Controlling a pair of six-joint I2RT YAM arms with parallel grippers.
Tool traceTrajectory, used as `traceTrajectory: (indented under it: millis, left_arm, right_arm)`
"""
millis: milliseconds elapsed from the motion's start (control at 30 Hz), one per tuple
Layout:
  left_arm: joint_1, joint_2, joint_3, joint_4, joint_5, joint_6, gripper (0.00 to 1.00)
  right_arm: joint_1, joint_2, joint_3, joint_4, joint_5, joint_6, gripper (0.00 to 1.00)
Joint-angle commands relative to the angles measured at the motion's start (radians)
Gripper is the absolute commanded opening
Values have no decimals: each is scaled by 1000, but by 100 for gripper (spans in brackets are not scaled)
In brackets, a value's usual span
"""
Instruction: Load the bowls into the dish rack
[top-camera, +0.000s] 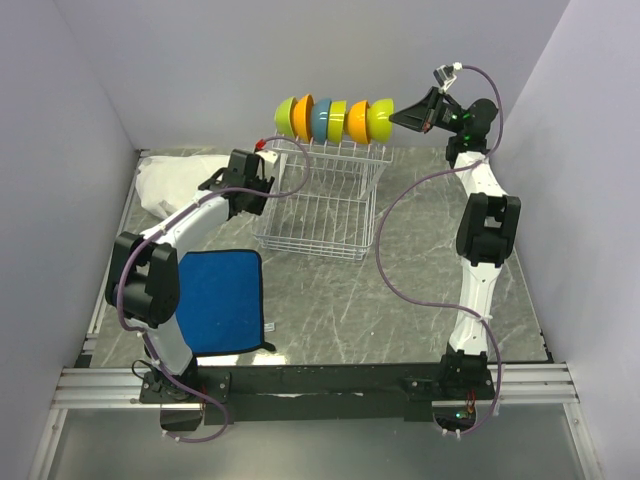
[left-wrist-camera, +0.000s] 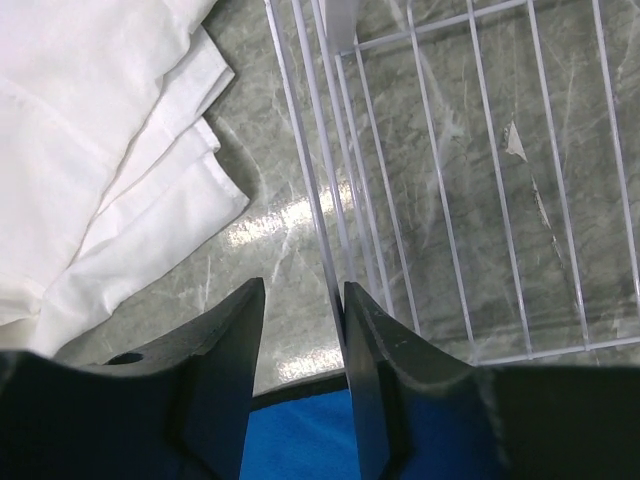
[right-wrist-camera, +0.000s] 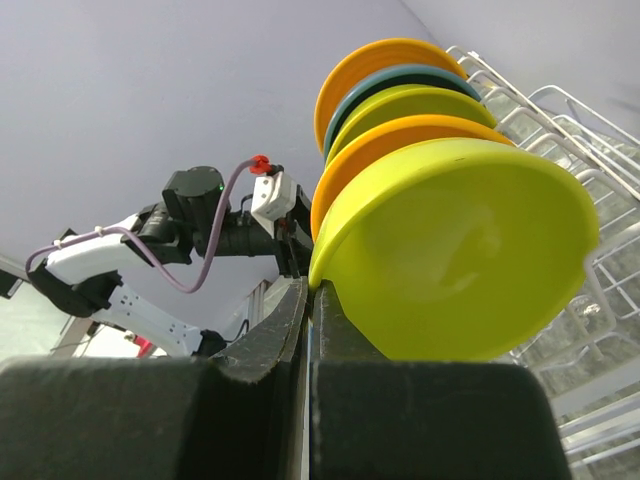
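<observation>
No readable text, label or number, as far as the views show.

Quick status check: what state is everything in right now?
White wire dish rack: upright, bowls on upper shelf.
Six glossy plastic bowls: standing on edge, in a row.
Left end effector: open, empty.
Right end effector: shut, by the end bowl.
Blue cloth mat: lying flat.
White cloth: rumpled.

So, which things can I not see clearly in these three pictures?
- Top view: fingers of the left gripper, hidden under its own wrist.
- Right wrist view: the far lime bowl, hidden behind the other bowls; whether the right gripper touches the near lime bowl is unclear.
- Left wrist view: upper shelf of the dish rack, cut off by the top edge.
</observation>
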Motion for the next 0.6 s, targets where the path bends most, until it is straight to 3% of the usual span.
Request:
traceTrajectory:
  millis: [0, 200, 567]
  left_arm:
    - [-2, -23, -16, 0, -53, 26, 45]
    - [-7, -25, -28, 19, -61, 32, 55]
    - [-15, -40, -37, 42, -73, 55, 85]
  right_arm:
    - [9, -1, 41, 28, -2, -20, 0]
    - [13, 5, 32, 2, -10, -43, 0]
    - [23, 21, 12, -12, -17, -66, 0]
